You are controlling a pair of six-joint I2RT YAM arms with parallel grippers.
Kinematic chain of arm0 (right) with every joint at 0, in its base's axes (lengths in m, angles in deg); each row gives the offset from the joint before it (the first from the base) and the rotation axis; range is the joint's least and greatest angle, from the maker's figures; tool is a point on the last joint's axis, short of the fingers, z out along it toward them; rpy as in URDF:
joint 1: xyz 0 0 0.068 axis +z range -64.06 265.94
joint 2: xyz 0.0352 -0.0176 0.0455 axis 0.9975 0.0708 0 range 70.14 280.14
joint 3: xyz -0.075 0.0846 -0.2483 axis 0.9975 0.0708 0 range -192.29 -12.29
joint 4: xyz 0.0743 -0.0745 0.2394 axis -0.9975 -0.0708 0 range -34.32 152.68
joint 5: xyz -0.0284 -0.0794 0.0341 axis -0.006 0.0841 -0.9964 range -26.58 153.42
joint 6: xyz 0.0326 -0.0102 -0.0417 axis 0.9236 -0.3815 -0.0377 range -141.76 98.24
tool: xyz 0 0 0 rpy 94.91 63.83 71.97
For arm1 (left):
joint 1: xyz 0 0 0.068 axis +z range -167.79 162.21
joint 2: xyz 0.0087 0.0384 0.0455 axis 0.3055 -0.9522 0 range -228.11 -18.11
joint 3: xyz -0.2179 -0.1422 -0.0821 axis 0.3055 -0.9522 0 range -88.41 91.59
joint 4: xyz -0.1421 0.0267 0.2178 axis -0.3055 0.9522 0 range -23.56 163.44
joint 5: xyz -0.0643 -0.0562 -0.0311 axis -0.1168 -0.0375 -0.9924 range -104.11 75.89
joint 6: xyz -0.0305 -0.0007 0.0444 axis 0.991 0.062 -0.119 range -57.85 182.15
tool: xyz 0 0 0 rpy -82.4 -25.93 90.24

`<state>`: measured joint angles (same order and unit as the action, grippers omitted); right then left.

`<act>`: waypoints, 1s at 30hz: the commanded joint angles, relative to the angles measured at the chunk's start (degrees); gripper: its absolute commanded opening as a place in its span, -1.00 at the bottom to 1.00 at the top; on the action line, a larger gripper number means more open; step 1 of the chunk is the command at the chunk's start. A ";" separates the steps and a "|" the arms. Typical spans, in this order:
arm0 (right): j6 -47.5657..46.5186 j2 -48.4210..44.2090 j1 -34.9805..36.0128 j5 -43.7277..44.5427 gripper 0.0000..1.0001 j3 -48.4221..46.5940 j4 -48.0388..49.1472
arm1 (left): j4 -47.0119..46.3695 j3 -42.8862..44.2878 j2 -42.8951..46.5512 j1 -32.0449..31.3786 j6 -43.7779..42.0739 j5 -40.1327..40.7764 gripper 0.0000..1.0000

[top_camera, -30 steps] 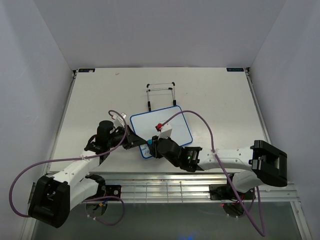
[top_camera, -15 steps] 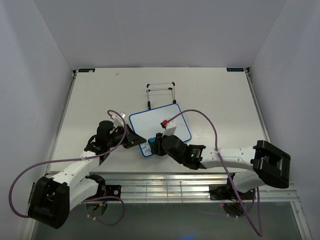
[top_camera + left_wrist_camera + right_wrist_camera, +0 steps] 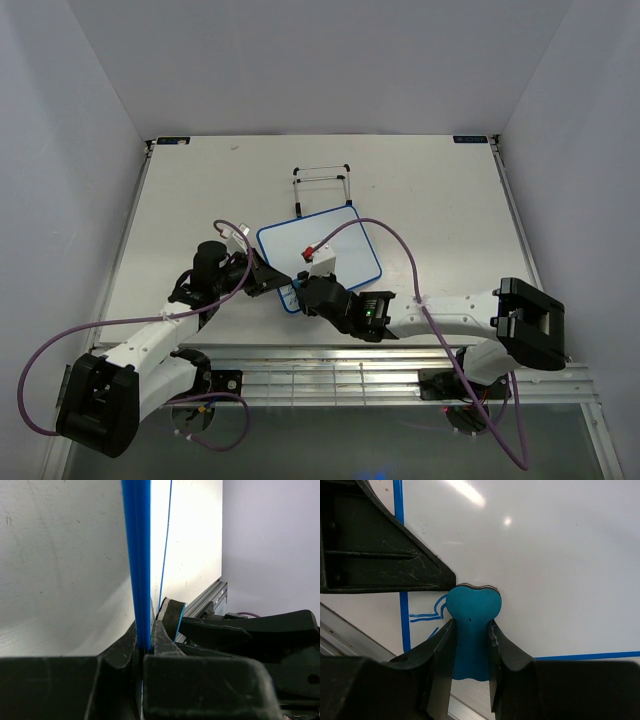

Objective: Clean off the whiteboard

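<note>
Robot arms, two of them, meet over a small whiteboard with a thin blue frame. It lies near the middle of the table, turned at an angle, with its far edge just beside a black wire stand. We see the left gripper clamped tight on the board's blue edge at the near-left corner, steadying it. The right gripper is closed around a small blue bone-shaped eraser, one finger on each side of its narrow waist and its rounded head pressed against the white surface. In both the overhead and the right wrist views, most of the board reads as clean, glossy white, with no writing across its middle or far side. What we can make out are a few blue strokes in the near-left corner, just to the left of the eraser's head and close to the frame. We judge the job to be mostly done — only that corner patch is left to wipe. It sits right by the left gripper's dark finger, which overlaps the corner, so we cannot tell whether more writing is hidden beneath it.
</note>
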<state>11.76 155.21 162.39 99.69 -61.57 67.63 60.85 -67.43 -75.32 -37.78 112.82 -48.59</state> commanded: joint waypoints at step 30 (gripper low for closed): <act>-6.97 6.41 8.46 -20.11 -0.85 -2.84 6.48 | -2.41 1.09 0.70 -0.93 2.67 -0.24 -1.00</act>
<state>4.39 159.83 169.60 86.95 -65.74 73.25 58.95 -67.67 -75.30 -37.93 114.53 -48.63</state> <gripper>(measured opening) 0.329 0.110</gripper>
